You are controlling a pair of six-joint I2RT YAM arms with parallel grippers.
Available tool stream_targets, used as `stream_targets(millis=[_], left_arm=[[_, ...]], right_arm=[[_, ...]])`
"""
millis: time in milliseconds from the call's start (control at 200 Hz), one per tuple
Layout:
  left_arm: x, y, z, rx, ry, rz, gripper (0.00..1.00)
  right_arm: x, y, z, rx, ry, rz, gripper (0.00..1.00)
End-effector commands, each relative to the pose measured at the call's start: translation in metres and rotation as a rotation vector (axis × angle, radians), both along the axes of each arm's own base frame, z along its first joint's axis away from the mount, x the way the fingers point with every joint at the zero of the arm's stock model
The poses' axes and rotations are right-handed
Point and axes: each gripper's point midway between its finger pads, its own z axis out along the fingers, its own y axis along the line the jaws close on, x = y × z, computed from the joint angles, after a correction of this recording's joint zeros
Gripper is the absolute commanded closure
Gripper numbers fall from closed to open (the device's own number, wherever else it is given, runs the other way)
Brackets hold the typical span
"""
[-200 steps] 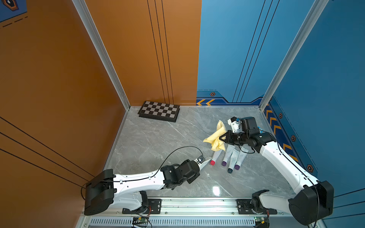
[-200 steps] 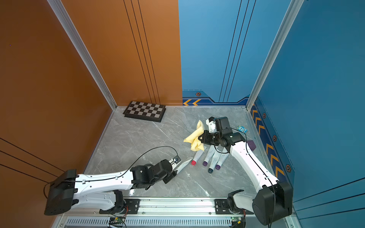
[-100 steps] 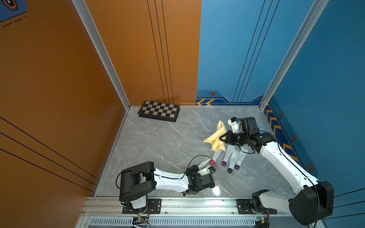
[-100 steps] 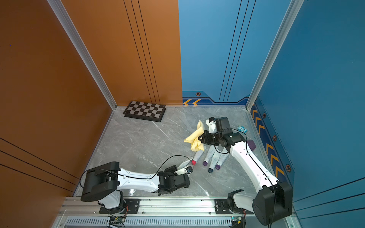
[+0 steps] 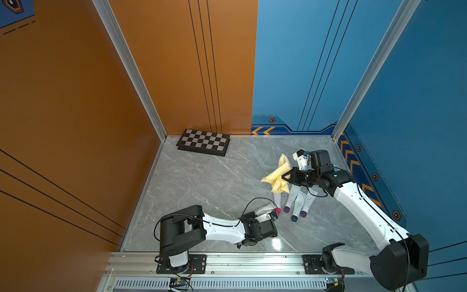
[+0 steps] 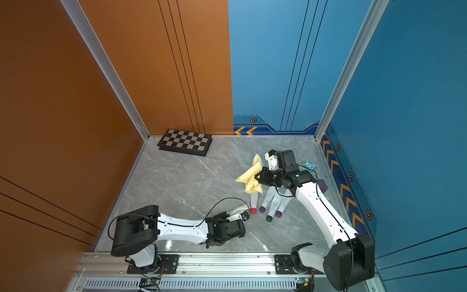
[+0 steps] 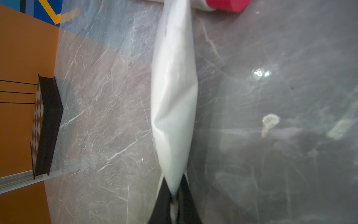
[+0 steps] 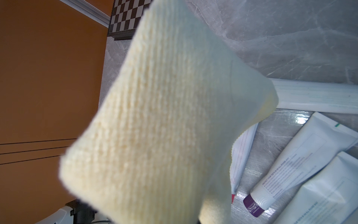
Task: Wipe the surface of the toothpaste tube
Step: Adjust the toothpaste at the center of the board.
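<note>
One white, dented plastic toothpaste tube (image 7: 174,97) is held low near the front edge of the grey marbled table (image 5: 202,182), about mid-width. Its narrow end is clamped in the fully closed left gripper (image 7: 173,186). It looks light, soft and slick, so grip the flat end and press gently. The right gripper (image 5: 284,177) is closed on a yellow knitted cloth (image 5: 275,177), above four more tubes (image 5: 294,197) toward the right edge.

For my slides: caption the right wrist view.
Yellow cloth fills most of the frame; toothpaste tubes lie on the grey marble table, chessboard beyond.
</note>
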Motion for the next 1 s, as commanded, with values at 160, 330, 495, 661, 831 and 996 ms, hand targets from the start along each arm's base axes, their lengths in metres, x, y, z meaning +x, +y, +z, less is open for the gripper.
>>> stream_targets(millis=[160,330,495,661,831,996], left_arm=[[-0.005,0.006,0.011,-0.323,0.387,0.013,0.96],[0.01,0.007,0.051,-0.713,0.714,0.021,0.92],[0.007,-0.003,0.063,-0.866,0.973,0.0,0.88],[0.006,-0.007,0.022,-0.842,1.186,0.115,0.88],[0.023,0.015,-0.002,-0.795,1.154,0.278,0.88],[0.046,0.043,-0.011,-0.705,0.994,0.418,0.86]], right_arm=[[-0.009,-0.002,0.003,0.008,-0.006,0.015,1.0],[-0.008,-0.002,0.006,0.013,-0.008,0.015,1.0],[-0.009,-0.002,0.009,0.019,-0.015,0.014,1.0],[-0.011,-0.002,0.014,0.029,-0.028,0.018,1.0],[-0.012,-0.002,0.017,0.036,-0.034,0.024,1.0],[-0.013,-0.002,0.019,0.037,-0.041,0.026,1.0]])
